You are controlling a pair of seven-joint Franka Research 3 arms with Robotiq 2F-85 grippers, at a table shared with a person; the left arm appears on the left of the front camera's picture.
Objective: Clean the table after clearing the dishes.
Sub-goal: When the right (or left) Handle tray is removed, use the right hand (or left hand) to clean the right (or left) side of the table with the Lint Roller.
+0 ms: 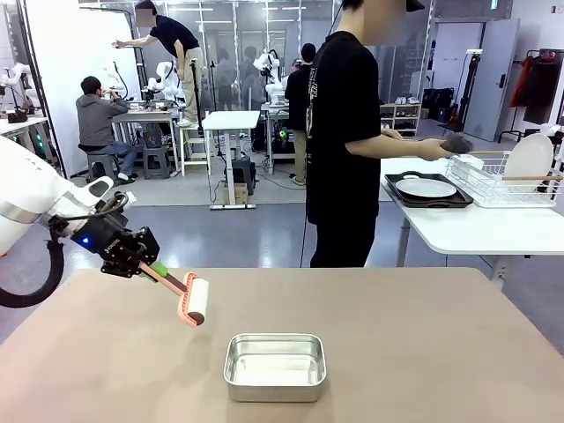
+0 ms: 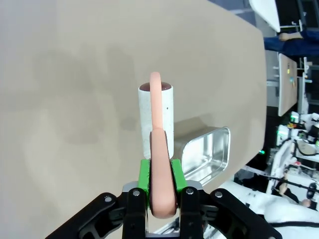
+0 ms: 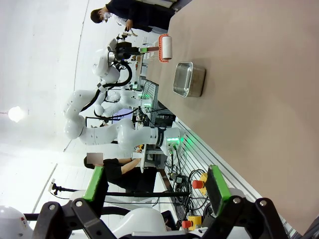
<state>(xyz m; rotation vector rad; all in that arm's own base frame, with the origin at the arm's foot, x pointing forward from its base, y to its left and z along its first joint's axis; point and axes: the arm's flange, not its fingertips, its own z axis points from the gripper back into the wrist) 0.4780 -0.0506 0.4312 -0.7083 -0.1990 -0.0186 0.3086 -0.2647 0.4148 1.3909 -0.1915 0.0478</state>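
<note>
My left gripper is shut on the pink handle of a lint roller, whose white roll hangs low over the left part of the tan table. The left wrist view shows the green pads clamping the handle, with the roll pointing away over the tabletop. My right gripper stands open with nothing between its fingers, off the table's edge. One white plate on a dark tray rests on the white side table at the right. Another plate stands in a wire rack there.
A small steel pan sits near the front middle of the table, to the right of the roller, and is also seen as the pan in the left wrist view. A person stands at the far side, turned toward the side table, hands at the rack.
</note>
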